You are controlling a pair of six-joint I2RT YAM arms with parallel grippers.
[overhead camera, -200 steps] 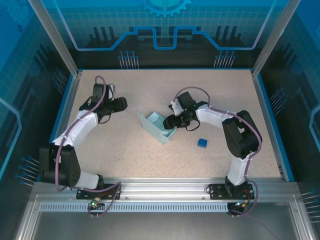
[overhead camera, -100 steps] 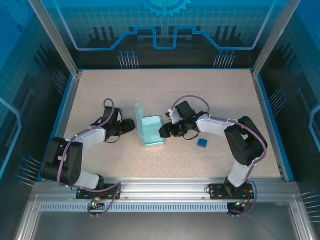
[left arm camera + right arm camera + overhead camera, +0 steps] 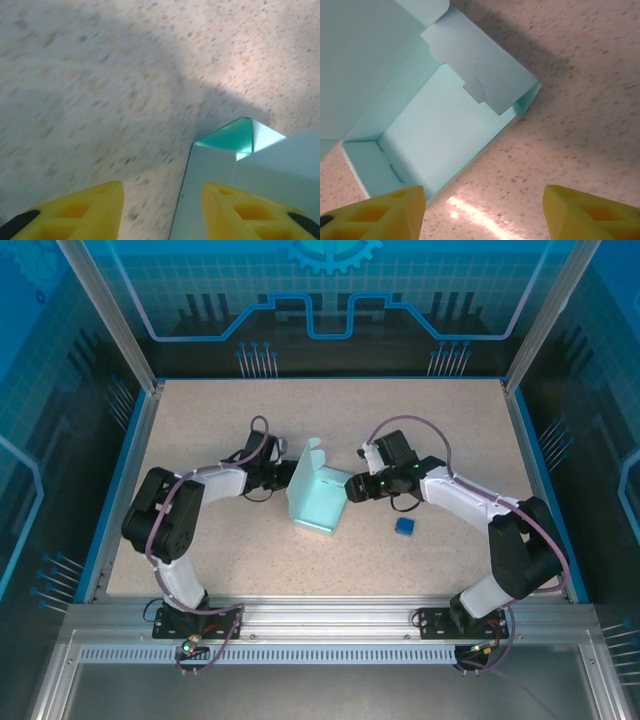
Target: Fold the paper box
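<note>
Off to one side: a small dark blue cube (image 3: 404,526) on the speckled table (image 3: 450,430), just below the right arm (image 3: 455,495) and a little right of the paper box (image 3: 318,498), touching neither. Around the table, a blue rim (image 3: 330,379) and aluminium posts; on the back panel, a gear emblem (image 3: 335,252) among line graphics.

Paper box near the table's middle, half formed: pale aqua walls up, one flap (image 3: 312,455) raised at the far end, open side turned toward the right arm. Flanked by both sets of jaws, the left jaws at its left wall, the right jaws by its upper right corner.

Left jaws: partly open, yellow fingers (image 3: 75,210) apart, the box's edge running up between them, the right-hand finger over the card, bare table beside the other; nothing clamped.

Right jaws: spread wide, fingers (image 3: 375,212) at either lower corner of the wrist view, holding nothing. Box interior just ahead, nearer the left-hand finger, with a tuck flap (image 3: 480,85) folded over its far end.
</note>
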